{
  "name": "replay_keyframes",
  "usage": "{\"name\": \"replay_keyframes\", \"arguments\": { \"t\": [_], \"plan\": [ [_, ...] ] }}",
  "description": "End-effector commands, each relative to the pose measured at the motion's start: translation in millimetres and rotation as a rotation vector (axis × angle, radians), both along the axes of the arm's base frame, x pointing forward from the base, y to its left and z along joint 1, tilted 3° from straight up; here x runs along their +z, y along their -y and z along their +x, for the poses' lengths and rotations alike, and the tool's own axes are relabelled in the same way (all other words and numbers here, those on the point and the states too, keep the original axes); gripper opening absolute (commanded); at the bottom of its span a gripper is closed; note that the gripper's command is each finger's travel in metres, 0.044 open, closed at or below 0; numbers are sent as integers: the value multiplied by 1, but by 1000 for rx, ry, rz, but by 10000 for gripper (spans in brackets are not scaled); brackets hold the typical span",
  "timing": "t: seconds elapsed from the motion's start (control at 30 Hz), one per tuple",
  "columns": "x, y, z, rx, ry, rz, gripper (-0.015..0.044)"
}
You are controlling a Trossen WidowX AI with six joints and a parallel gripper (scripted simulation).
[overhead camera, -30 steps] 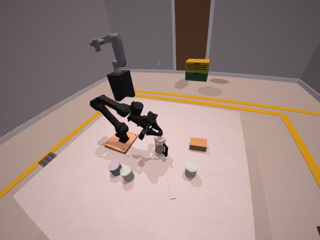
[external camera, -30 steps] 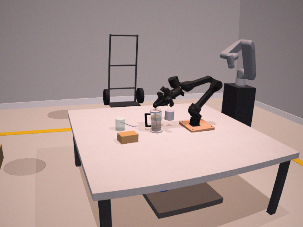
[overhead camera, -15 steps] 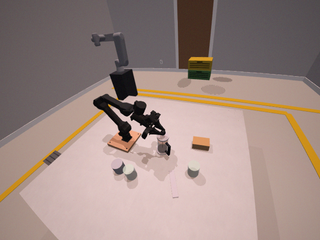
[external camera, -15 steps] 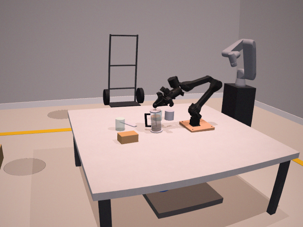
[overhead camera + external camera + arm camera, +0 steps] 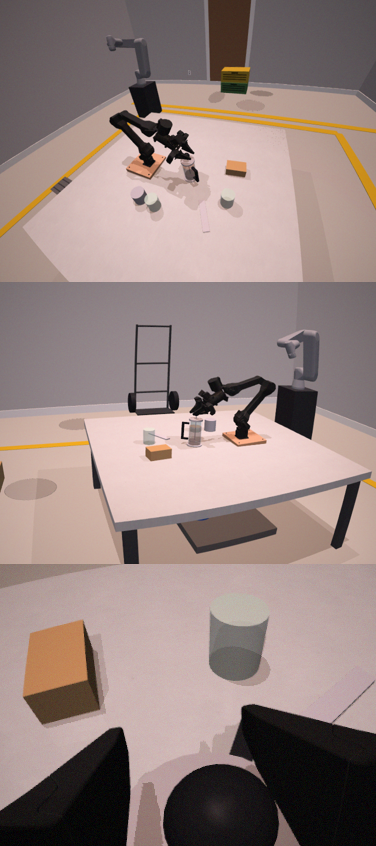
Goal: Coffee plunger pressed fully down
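The glass coffee press (image 5: 188, 172) (image 5: 194, 438) on the table leans slightly toward the arm, its black handle (image 5: 195, 174) (image 5: 182, 430) turned away from the arm's base. A short piece of plunger rod (image 5: 196, 417) shows above its lid. The round black plunger knob (image 5: 220, 809) is low between the fingers in the wrist view, nearer the right finger, with a gap to the left one. My gripper (image 5: 192, 155) (image 5: 193, 414) (image 5: 184, 729) is open just above the lid, pointing obliquely down. Whether the right finger touches the knob cannot be told. The fingers hide the knob in the top and exterior views.
An orange block (image 5: 235, 168) (image 5: 158, 452) (image 5: 57, 659) and a pale green cylinder (image 5: 227, 198) (image 5: 149, 436) (image 5: 237, 639) stand beyond the press. A flat pale strip (image 5: 204, 217) lies near them. A lilac cylinder (image 5: 138, 195) and another green cylinder (image 5: 152, 202) stand close together.
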State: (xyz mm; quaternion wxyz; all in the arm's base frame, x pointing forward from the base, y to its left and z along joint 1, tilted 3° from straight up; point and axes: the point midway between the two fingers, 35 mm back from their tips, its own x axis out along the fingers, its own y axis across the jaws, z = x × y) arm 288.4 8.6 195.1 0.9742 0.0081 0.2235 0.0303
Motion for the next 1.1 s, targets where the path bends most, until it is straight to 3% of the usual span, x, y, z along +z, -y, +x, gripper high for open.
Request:
{"name": "replay_keyframes", "arguments": {
  "t": [0.0,0.2,0.4,0.67,1.07],
  "plan": [
    [1,-1,0,3,3,1,283],
    [1,-1,0,3,3,1,440],
    [11,1,-2,2,1,2,440],
    [78,6,-27,-2,-15,9,440],
    [76,6,-28,-2,-15,9,440]
  ]
}}
